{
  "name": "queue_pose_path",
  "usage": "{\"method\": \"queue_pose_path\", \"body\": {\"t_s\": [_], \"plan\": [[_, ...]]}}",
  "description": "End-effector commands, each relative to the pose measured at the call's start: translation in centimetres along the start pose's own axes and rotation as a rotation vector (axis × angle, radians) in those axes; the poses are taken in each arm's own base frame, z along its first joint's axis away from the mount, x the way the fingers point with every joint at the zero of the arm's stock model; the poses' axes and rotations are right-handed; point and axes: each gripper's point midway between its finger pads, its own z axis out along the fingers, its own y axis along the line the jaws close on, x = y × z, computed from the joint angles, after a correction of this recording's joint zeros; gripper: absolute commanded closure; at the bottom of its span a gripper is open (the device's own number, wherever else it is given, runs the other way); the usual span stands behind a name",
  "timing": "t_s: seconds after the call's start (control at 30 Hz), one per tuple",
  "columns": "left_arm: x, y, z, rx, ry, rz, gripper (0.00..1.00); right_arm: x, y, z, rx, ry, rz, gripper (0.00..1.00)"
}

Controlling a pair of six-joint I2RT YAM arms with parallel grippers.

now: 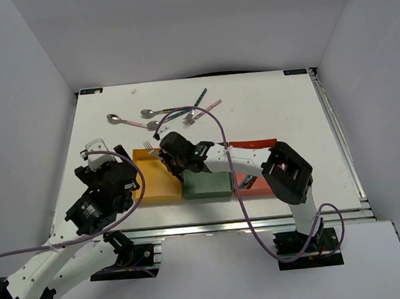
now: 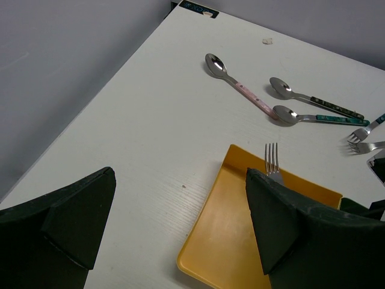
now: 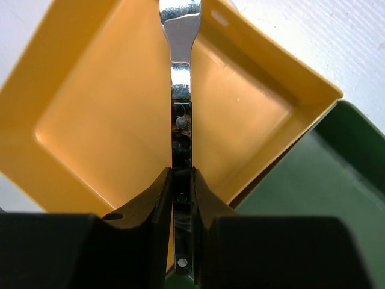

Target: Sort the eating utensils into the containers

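Steel, likely stiff, light and slick, the fork (image 3: pixel 180 72) sits clenched by its dark handle in the right tool (image 3: pixel 182 180), head over the yellow tray (image 3: pixel 78 120) at frame centre; mid-handle seems the surest hold. Left tool (image 2: pixel 180 220) hangs released, empty, across the lower frame.

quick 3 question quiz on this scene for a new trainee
1. True or false: the right claw is shut on a fork.
2. Which tray is that fork held over? A yellow-orange tray, B dark green tray, C red tray.
3. Fill in: the left claw is ___ and holds nothing.
Key: 1 true; 2 A; 3 open.
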Motion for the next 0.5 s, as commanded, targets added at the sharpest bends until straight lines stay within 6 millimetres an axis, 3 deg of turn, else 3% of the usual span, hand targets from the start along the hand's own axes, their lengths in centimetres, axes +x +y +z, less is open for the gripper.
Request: {"method": "queue_pose_path", "body": {"t_s": [0.0,0.13,0.3,0.33,0.37,0.47], "plan": [[-0.7,0.2,-0.1,-0.002,-0.009,-0.023,0.02,-3.2,1.2,0.0,-0.012,-0.083,0.056,1.0],[-0.8,0.4,-0.2,0.004,-0.011,-0.033,0.02,-3.1,2.9,0.3,-0.041,-0.072,0.029,1.0],[-0.8,0.4,-0.3,0.011,-0.011,-0.037,0.02,-3.1,3.5,0.4,-0.046,-0.067,0.021,0.99],[-0.8,0.4,-0.3,0.011,-0.011,-0.037,0.02,-3.0,3.6,0.4,-0.047,-0.062,0.019,0.95],[-0.9,0.4,-0.3,0.011,-0.012,-0.039,0.02,-2.8,3.7,0.3,-0.052,-0.058,0.017,0.82],[-0.9,0.5,-0.3,0.013,-0.012,-0.044,0.02,-3.1,4.2,-0.9,-0.075,-0.072,-0.009,0.69]]}}
